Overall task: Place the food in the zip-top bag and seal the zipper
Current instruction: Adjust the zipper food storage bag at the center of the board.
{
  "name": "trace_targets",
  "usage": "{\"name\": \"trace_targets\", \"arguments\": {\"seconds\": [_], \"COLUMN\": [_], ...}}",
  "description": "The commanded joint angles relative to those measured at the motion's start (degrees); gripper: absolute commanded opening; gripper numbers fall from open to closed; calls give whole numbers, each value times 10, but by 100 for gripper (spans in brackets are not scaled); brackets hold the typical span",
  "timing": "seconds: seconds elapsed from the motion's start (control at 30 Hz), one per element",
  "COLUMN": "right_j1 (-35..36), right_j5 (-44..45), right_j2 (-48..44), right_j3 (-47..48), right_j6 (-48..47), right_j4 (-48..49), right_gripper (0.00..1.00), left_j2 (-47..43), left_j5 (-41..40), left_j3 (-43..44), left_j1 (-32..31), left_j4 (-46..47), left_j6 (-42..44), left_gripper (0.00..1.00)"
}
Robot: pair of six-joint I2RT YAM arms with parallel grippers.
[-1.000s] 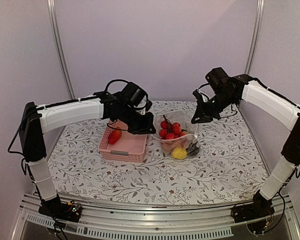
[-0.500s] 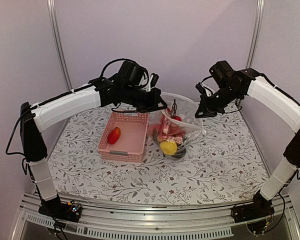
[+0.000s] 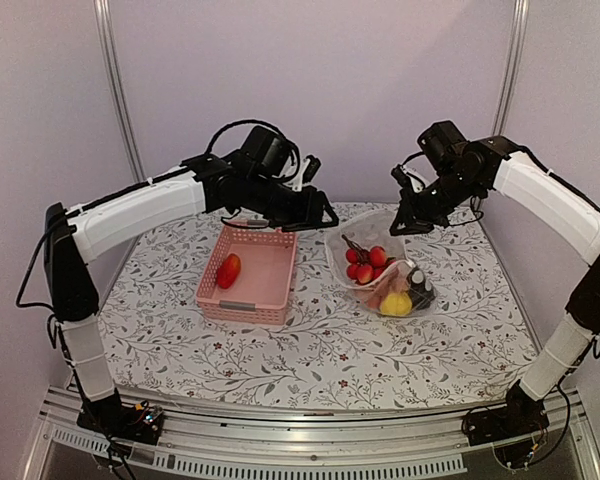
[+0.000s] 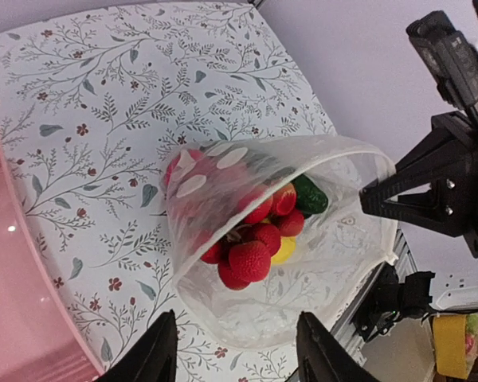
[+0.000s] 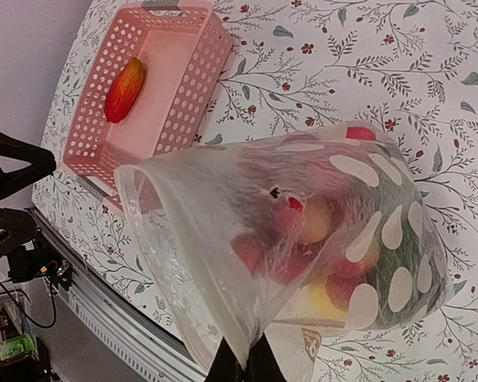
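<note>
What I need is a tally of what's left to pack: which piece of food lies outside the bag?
The red-orange pepper, lying alone in the pink basket; every other piece sits inside the bag.

A robotics lab booth is showing here: two arms (image 3: pixel 140 215) sitting bolted to a metal rail (image 3: pixel 310 442), plain walls (image 3: pixel 310 80) and posts (image 3: pixel 117 90) enclosing the table (image 3: pixel 310 355).

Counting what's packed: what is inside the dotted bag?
Inside the bag: red round fruits, a yellow piece and a green one. Anything beneath the pile is covered.
</note>
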Motion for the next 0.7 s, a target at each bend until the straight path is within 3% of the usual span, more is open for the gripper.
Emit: {"name": "trace_targets", "arguments": {"seconds": [0.0,0.17,0.33,0.53,0.67], "right_j1": [2,2,2,2,2], "right_j5": [-7,-6,-11,-15,-22], "right_j2": [20,40,39,31,19], "right_j3": [13,34,27,12,-6], "right_j6": [3,-4,-6,-9,-4], "right_j4": [15,7,12,18,28], "right_gripper": [0,0,0,0,0], "left_j2": [-78,-146,-134,-73,-8], "left_j5": [-50,-96,-98,-121,-162], "left_j3": [-39,-148,-190,-166,-104], "left_j1": [13,70,147,168,167], "left_j4": [-53,-54,-99,-128,-171], "left_j6": [49,36,36,84,127], "left_gripper": [51,57,57,60,70]}}
